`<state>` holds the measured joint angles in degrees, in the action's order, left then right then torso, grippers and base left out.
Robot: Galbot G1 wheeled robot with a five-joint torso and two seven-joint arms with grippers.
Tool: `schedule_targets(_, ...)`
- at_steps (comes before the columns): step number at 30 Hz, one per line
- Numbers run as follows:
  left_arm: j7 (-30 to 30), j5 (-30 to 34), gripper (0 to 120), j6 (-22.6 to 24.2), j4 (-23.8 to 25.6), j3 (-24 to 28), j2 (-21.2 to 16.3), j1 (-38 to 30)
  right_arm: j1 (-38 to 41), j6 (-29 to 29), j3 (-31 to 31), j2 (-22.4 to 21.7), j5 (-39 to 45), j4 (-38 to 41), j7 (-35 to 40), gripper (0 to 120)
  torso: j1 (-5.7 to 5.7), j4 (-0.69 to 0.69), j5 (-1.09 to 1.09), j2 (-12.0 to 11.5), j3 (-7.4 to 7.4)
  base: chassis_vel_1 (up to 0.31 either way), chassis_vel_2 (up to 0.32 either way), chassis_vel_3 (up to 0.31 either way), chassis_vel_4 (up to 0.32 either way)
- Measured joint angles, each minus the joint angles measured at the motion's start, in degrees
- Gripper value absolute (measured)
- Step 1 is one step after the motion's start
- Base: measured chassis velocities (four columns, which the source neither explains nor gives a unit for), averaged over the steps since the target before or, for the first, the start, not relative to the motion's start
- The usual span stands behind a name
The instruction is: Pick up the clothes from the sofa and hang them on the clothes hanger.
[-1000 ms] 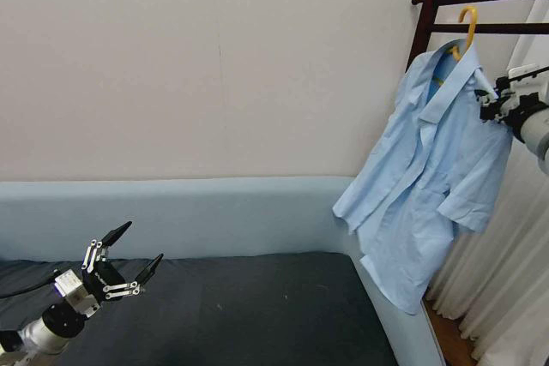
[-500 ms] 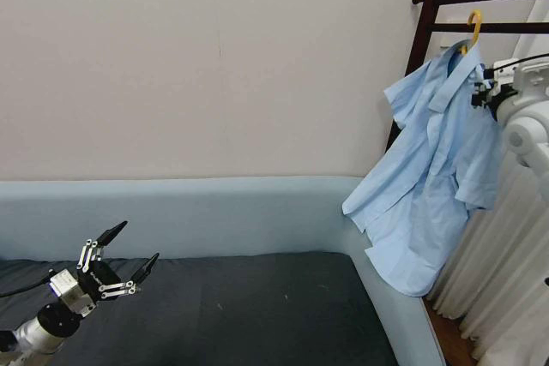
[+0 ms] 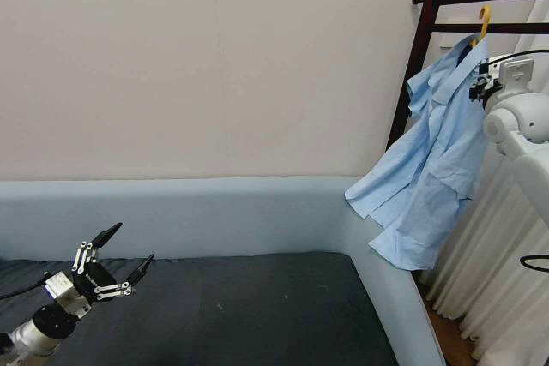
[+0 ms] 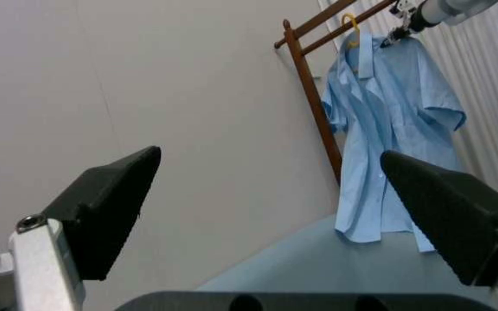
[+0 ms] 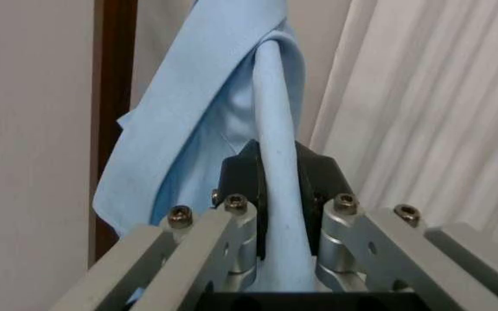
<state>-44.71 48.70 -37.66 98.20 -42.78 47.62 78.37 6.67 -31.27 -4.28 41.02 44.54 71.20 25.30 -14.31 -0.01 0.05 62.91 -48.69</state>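
Reaches up high with the right arm, wrist bent in toward the wooden clothes rack (image 3: 422, 49). Clamps the right gripper (image 3: 480, 83) (image 5: 277, 178) on a fold of the light blue shirt (image 3: 433, 160) (image 5: 223, 103) near the collar, both fingers pressed flat against the cloth. Carries the shirt on a yellow hanger (image 3: 485, 19), hook just above the claw and close to the rack's rails; cannot tell whether hooked over one. Lets the rest of the shirt drape below and to the left of the claw, the hem hanging past the end of the pale blue sofa (image 3: 214, 203). Has white curtain (image 3: 502, 280) right behind and beneath the claw, and the rack's dark post just beside the pinched fold in the right wrist view.

Hangs the left arm low over the sofa's dark seat cushion (image 3: 240, 310), well apart from the shirt. Spreads the left gripper (image 3: 129, 246) (image 4: 271, 155) wide, nothing between the fingers. Faces the bare wall (image 4: 189, 97) from there, shirt (image 4: 388, 123), hanger (image 4: 350, 23) and rack (image 4: 314, 110) far beyond the claw.
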Motion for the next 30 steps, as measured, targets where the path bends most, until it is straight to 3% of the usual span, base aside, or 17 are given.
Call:
schedule_targets(17,-0.1,-0.3,100,-0.2,0.9,-0.5,0.5,0.6,-2.4,2.8,1.2,-0.4,0.3,-0.1,0.1,8,0.0,-0.01,0.01,0.0,0.0,0.0,0.0,0.0,0.0)
schedule_targets(21,0.7,0.6,100,0.0,1.7,-1.1,1.1,0.7,-4.4,6.3,2.5,-0.9,-2.0,1.7,-0.6,19,0.0,0.0,0.0,0.0,0.0,0.0,0.0,0.0,0.0)
schedule_targets(24,7.5,0.1,100,1.0,3.0,-2.0,2.5,0.7,-9.0,17.8,5.1,-2.5,-6.1,5.7,-4.2,34,0.0,-0.01,0.01,0.0,0.0,0.0,0.0,0.0,0.0)
schedule_targets(26,9.1,-0.3,100,1.4,3.2,-2.2,2.9,0.7,-9.9,20.2,5.7,-2.8,-6.7,6.4,-5.4,37,0.0,-0.02,0.01,0.0,0.0,0.0,0.0,0.0,0.0)
schedule_targets(28,18.8,-1.6,100,3.8,4.8,-2.5,5.0,1.0,-14.4,31.3,7.8,-4.3,-8.3,10.9,-10.9,47,0.0,-0.02,0.01,0.0,0.0,0.0,0.0,0.0,0.0)
schedule_targets(30,31.9,-1.5,100,7.9,8.8,-2.3,8.2,1.6,-20.5,37.2,10.8,-4.9,-8.2,16.7,-12.3,55,0.01,0.0,-0.04,0.0,0.02,0.0,0.0,0.0,0.0)
